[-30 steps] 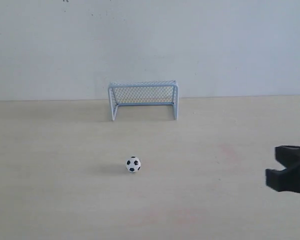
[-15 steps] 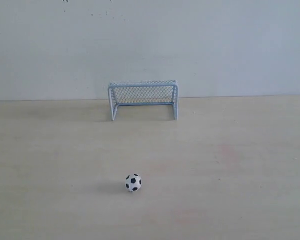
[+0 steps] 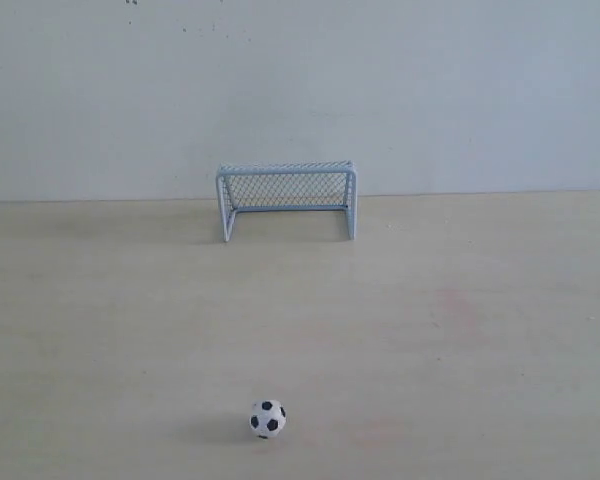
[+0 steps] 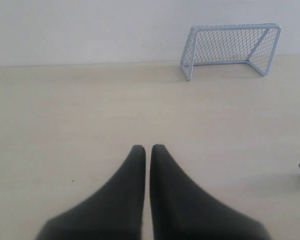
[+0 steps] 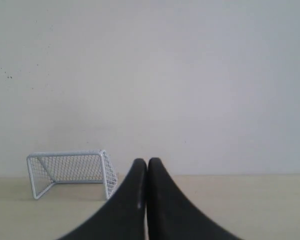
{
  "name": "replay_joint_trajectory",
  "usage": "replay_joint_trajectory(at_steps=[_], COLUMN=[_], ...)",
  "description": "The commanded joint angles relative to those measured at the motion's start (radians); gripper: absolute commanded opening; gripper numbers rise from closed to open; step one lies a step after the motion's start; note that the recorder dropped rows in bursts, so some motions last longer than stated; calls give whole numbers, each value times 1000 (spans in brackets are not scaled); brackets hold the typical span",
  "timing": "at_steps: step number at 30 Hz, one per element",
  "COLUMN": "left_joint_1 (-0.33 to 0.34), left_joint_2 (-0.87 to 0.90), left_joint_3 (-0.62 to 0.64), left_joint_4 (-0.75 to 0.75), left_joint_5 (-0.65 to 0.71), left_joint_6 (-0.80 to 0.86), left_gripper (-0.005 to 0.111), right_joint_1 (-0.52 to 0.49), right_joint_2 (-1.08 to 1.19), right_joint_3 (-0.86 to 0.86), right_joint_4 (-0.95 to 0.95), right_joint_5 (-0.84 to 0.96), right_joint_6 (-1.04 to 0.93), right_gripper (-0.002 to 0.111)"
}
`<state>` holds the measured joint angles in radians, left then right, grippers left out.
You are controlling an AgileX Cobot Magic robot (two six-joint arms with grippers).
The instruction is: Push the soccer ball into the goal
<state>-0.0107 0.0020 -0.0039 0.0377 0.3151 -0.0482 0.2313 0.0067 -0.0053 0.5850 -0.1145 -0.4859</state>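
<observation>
Both closed, both empty: left hand (image 4: 147,148) with its two dark fingers pressed together over bare tabletop (image 4: 65,130), right hand (image 5: 143,161) likewise pinched shut and pointing at the wall above the far edge. Neither visible in the exterior view.

Soccer ball (image 3: 267,419) rolling free on the tabletop, off to the side of the left hand's fingertips and farther from the wrist than they are (only a sliver showing at the frame edge in that wrist view), well apart from the goal (image 3: 287,199). Not seen by the right wrist camera at all.

Best done, probably, by getting a closed hand behind the ball, on the side away from the goal, tips low to the tabletop, then nudging gently and straight along the line to the mouth; easy to send a ball this light skidding wide.

Goal upright against the wall, mouth open, nothing inside the net.
</observation>
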Motion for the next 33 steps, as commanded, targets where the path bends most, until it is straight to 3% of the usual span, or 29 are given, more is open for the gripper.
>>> replay_joint_trajectory(at_steps=[1,7,9,11,13,27,33], left_joint_1=[2,2,2,2,2,2,2], left_joint_2=[-2,-2,-2,-2,-2,-2,-2], left_joint_3=[4,4,4,4,4,4,4], left_joint_4=[4,4,4,4,4,4,4], left_joint_5=[-4,-4,-4,-4,-4,-4,-4], left_joint_6=[4,4,4,4,4,4,4], left_gripper=[4,4,4,4,4,4,4], right_joint_1=[-3,-3,-3,-3,-3,-3,-74], right_joint_2=[-7,-7,-7,-7,-7,-7,-7], right_joint_3=[5,5,5,5,5,5,5], right_joint_4=[-11,-26,-176,-424,-526,-542,-542], right_joint_5=[28,185,267,362,436,457,459], right_joint_6=[-15,-2,87,327,436,451,463], right_gripper=[0,0,0,0,0,0,0])
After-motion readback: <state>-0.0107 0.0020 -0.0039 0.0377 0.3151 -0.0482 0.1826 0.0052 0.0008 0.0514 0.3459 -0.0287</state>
